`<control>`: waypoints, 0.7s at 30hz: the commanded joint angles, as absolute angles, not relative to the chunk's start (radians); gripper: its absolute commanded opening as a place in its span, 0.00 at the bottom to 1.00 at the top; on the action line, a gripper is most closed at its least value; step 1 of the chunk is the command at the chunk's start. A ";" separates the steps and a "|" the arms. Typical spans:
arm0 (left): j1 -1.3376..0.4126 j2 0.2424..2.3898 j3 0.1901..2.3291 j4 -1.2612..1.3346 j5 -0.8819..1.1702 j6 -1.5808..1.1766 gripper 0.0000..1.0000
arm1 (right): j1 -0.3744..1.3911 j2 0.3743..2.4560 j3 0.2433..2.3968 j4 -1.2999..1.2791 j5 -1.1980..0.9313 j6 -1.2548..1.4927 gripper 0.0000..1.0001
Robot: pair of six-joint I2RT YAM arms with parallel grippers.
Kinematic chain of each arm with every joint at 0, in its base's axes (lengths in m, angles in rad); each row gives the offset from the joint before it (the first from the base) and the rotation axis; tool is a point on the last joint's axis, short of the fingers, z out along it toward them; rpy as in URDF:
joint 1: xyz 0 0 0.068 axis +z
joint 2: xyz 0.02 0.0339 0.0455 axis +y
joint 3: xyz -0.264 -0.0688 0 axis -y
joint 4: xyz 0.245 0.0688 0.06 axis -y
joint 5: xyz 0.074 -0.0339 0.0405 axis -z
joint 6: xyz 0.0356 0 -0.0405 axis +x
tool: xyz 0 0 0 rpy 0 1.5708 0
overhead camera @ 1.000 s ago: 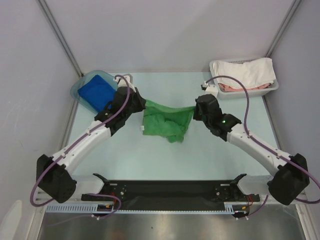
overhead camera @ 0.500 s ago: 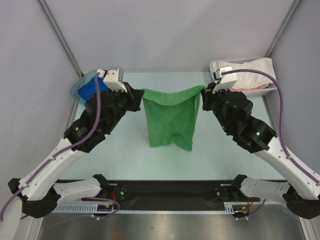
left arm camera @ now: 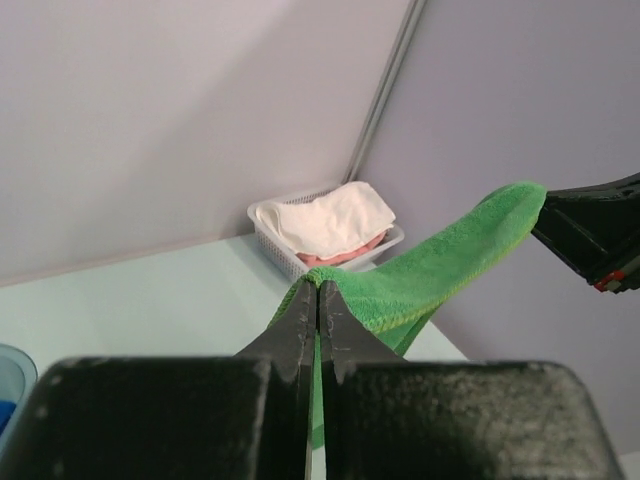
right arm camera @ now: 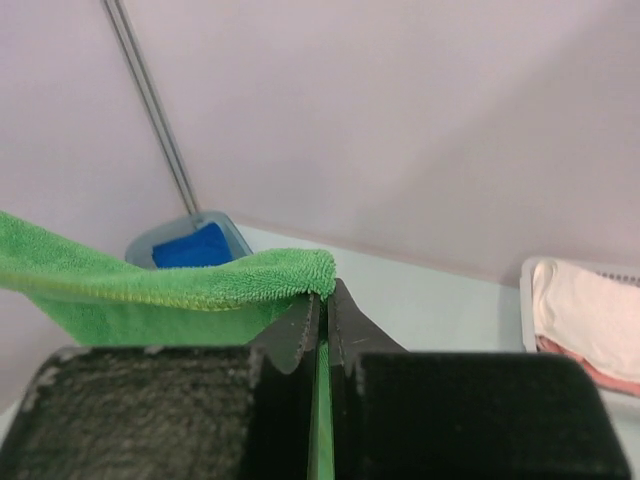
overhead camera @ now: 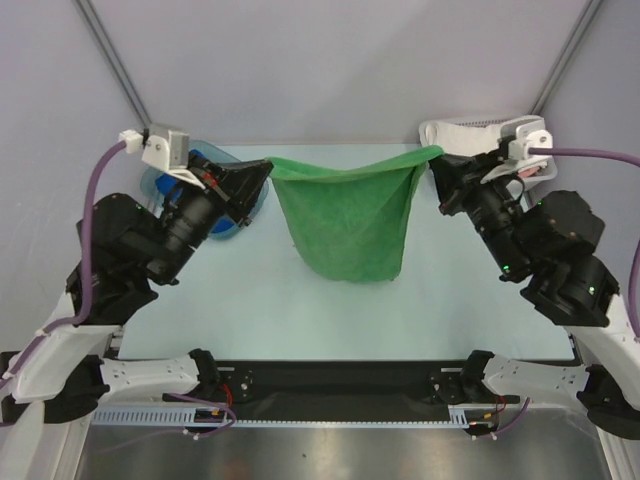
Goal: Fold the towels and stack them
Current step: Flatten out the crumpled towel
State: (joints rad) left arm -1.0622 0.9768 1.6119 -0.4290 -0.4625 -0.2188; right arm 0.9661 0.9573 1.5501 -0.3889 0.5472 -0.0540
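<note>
The green towel hangs in the air between my two grippers, its top edge stretched and sagging, its lower part draping down above the table. My left gripper is shut on its left top corner. My right gripper is shut on its right top corner. The royal blue towel lies in a blue bin at the back left, mostly hidden behind my left arm in the top view. The dark purple towel is out of view.
A white basket at the back right holds a white cloth over a pinkish item. Grey walls close in the left, right and back sides. A black rail runs along the near edge.
Both grippers have risen and spread apart with the green towel. The towel has gone from a bunched heap near the table to hanging spread out in the air.
</note>
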 commanded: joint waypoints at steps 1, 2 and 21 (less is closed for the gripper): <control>-1.103 0.999 1.713 -0.394 -0.483 -0.143 0.00 | 0.974 0.948 1.659 -0.339 0.514 -0.092 0.00; -1.109 1.003 1.724 -0.390 -0.480 -0.141 0.00 | 0.974 0.951 1.675 -0.339 0.500 -0.094 0.00; -0.687 1.236 1.700 -0.329 -0.232 -0.317 0.00 | 0.536 1.248 1.623 -0.257 0.050 0.041 0.00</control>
